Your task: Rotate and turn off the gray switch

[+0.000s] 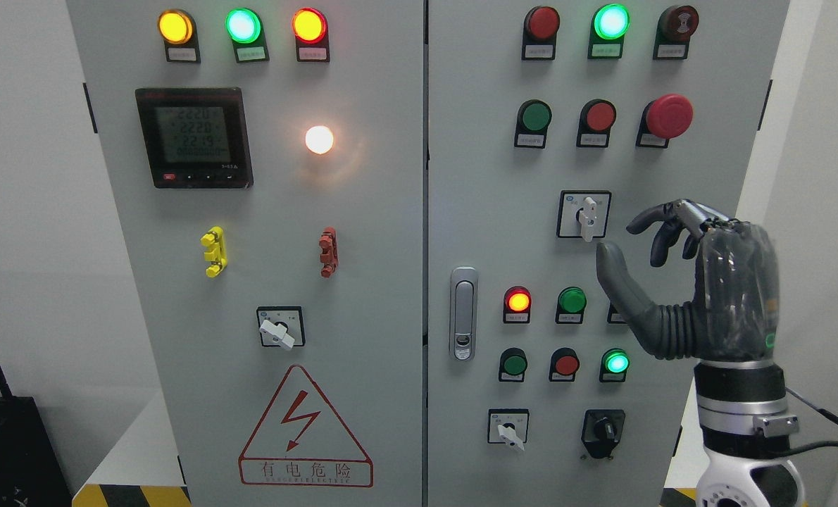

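The robot's right hand (701, 282) rises from the lower right, fingers loosely spread and holding nothing, thumb pointing up. Behind it stands a grey control cabinet (363, 282). The gray switch (587, 217), a white-handled rotary knob pointing straight down, sits on the cabinet's right door, just left of the hand's thumb tip and apart from it. A red mushroom button (667, 116) lies above the switch.

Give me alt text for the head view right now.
The right hand, fingers open, hovers just right of the gray rotary switch on the right door of a gray electrical cabinet, not touching it. The switch handle points straight up and down; indicator lamps, pushbuttons and a red emergency stop surround it.
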Available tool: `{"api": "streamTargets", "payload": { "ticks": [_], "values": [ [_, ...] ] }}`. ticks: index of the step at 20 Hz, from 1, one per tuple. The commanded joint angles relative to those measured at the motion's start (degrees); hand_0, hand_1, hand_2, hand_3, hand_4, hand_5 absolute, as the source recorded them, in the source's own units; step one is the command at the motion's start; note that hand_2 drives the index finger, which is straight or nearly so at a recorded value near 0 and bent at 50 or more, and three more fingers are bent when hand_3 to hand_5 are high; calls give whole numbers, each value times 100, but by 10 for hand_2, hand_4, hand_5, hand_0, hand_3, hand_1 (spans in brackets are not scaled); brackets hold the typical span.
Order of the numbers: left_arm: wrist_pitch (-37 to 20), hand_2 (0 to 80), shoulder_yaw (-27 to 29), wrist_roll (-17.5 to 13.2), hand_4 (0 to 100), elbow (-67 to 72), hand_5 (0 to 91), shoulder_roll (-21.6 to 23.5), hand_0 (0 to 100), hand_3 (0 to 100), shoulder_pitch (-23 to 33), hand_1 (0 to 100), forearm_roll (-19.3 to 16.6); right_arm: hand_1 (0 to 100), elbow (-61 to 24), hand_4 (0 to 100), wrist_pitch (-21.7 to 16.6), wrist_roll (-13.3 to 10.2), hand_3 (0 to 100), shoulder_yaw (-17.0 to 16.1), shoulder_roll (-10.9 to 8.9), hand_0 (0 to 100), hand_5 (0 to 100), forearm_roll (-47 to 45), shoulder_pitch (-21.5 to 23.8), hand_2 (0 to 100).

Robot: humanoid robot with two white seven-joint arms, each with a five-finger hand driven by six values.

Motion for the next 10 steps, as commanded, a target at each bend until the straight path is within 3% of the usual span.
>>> {"api": "streamTargets", "payload": {
  "ticks": [1,2,3,6,10],
  "values": [
    [-4,0,44,-1,0,-150,0,0,120,0,-53,389,114,320,-285,252,-214,79,364,-516,-19,294,142,-62,246,336],
    [-12,0,44,-1,0,-150,0,1,120,0,-53,389,114,301,-285,134,-223,123,257,-569,-27,298,32,-88,246,230],
    [-4,0,44,-1,0,-150,0,1,120,0,-53,389,114,159,-285,57,-223,193,164,-587,-36,319,0,-97,247,145],
    [-4,0,44,-1,0,-150,0,1,120,0,-53,389,114,148,-285,0,-223,369,95,-648,-185,208,0,-97,316,76],
    [-4,0,44,-1,0,-150,0,1,120,0,-53,389,114,143,-285,0,-336,378,63,-736,-326,160,0,-106,448,51]
  ]
}}
